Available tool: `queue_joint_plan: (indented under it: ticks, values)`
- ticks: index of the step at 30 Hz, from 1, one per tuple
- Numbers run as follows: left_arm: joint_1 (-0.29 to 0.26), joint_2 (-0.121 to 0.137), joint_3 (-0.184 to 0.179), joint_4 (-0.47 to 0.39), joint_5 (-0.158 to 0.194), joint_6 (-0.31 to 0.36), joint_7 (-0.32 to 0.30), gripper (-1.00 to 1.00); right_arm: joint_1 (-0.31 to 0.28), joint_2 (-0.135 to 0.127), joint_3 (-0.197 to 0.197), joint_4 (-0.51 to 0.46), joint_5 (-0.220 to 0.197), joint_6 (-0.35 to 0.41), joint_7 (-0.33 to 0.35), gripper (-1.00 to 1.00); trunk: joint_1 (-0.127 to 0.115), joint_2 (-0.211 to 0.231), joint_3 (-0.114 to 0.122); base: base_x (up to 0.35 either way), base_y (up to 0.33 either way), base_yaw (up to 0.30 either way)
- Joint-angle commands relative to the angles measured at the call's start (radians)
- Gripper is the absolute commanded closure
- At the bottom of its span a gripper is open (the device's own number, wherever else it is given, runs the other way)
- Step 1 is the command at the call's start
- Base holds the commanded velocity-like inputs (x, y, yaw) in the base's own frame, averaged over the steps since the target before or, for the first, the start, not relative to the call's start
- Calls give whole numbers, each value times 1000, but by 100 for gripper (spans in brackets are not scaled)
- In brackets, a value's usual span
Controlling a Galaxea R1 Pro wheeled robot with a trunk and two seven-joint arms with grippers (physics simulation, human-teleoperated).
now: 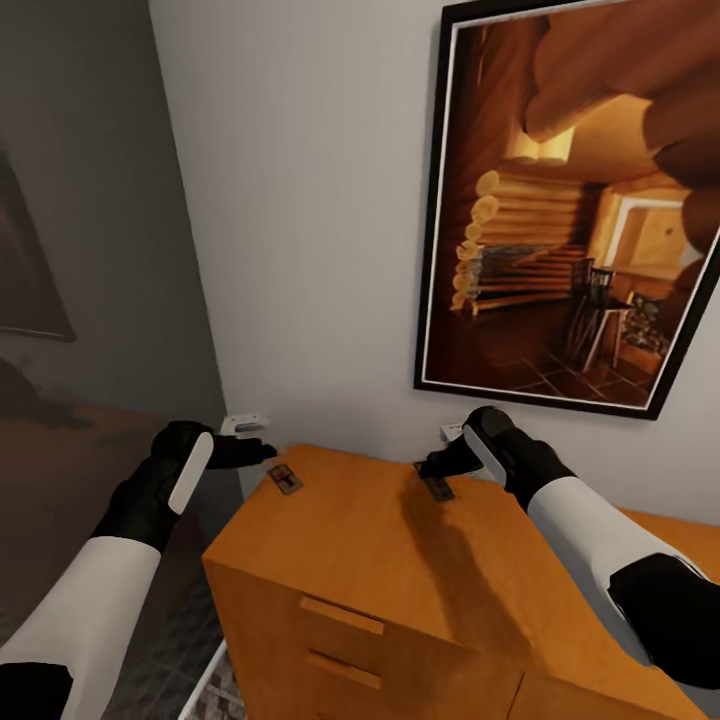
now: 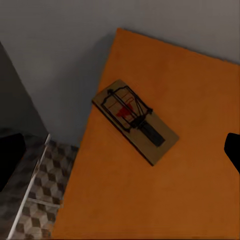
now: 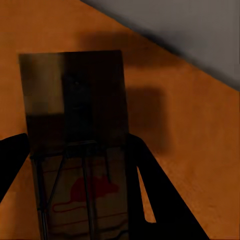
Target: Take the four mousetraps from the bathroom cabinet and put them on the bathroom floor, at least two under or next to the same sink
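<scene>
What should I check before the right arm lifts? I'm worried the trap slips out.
1. Right hand at a mousetrap on the cabinet: ok.
2. Fingers on both sides of that trap: ok.
3. Firm squeeze on it: cannot tell.
4. Second trap lying flat near the cabinet's corner, untouched: ok.
5. Left hand apart from that trap: ok.
6. Tiled floor beside the cabinet in view: ok.
</scene>
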Motion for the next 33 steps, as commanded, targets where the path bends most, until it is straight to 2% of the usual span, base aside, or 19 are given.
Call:
queue_joint_plan:
  ticks: [1,5,10,14,15,18,19,21,22,24,25,28,33]
  values:
    - [-1,1,-2,0,1,3,1,-100,-1,8,5,-1,5,3,4,100,0,-1,-1,0,0,278]
    - [-1,-2,-2,13,2,2,3,-100,-1,57,3,-1,5,3,3,100,0,-1,-1,0,0,278]
    - [-1,-22,0,39,0,2,6,-100,-1,71,2,-1,5,3,3,100,0,-1,-1,0,0,278]
    - [-1,-56,2,51,-1,2,27,-100,-1,73,2,-2,5,3,3,100,0,-1,-1,0,0,278]
    - [0,-73,2,54,-1,2,47,-100,-1,74,2,-2,5,3,3,100,0,-1,-1,0,0,226]
    - [0,-103,1,62,0,2,86,-100,-1,75,3,-3,5,3,3,100,0,-1,-1,0,0,147]
    - [0,-127,0,70,0,2,117,-100,-1,77,3,-3,5,3,3,100,0,-1,-1,0,0,74]
    - [0,-154,-1,80,0,2,148,-100,-1,81,3,-3,5,3,3,100,0,-1,-1,0,0,53]
    - [0,-179,-3,91,0,1,177,-100,-1,86,3,-3,5,3,3,100,0,-1,-1,0,0,30]
    - [0,-203,-3,101,-1,1,199,-100,-1,92,3,-4,5,3,3,100,0,-1,-1,0,0,22]
    - [0,-230,-4,110,0,0,218,-100,-1,104,3,-17,5,3,3,100,0,-1,-1,0,0,10]
    - [0,-249,-5,116,4,-17,230,-100,-1,122,3,-54,6,3,1,100,0,-1,-1,0,0,6]
    - [0,-261,-4,134,11,-107,238,-100,-1,142,3,-95,5,3,-6,100,0,-1,-1,0,0,1]
